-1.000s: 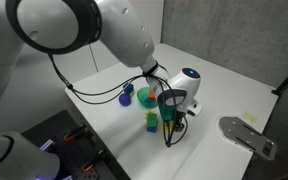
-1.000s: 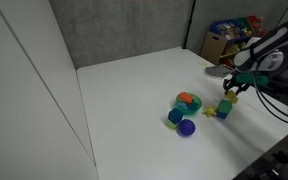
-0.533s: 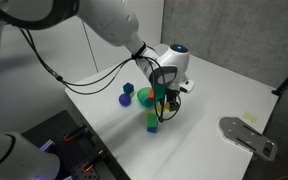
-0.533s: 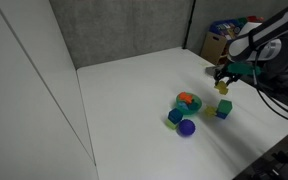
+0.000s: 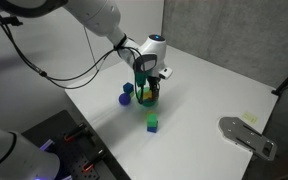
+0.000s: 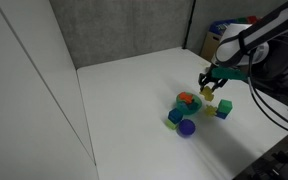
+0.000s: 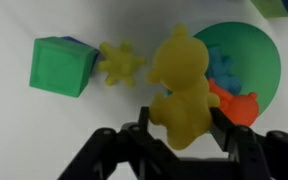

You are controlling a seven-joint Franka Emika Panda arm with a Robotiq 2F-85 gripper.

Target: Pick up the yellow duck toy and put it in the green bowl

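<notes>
My gripper [image 7: 184,128] is shut on the yellow duck toy [image 7: 182,80] and holds it in the air. The duck hangs beside the near edge of the green bowl [image 7: 261,48]. The bowl holds an orange toy [image 7: 240,106] and something blue. In both exterior views the gripper [image 6: 207,93] [image 5: 150,88] hovers just beside the bowl [image 6: 196,104] [image 5: 142,97] with the duck [image 6: 206,90] between its fingers.
A green block [image 7: 62,66] [image 6: 224,110] [image 5: 152,124] and a small yellow star-shaped toy [image 7: 120,62] lie on the white table. A blue block [image 6: 174,116] and a purple ball [image 6: 186,127] sit next to the bowl. A box of items [image 6: 224,40] stands beyond the table.
The gripper has lifted the duck off the table near the green block and carried it over toward the green bowl.
</notes>
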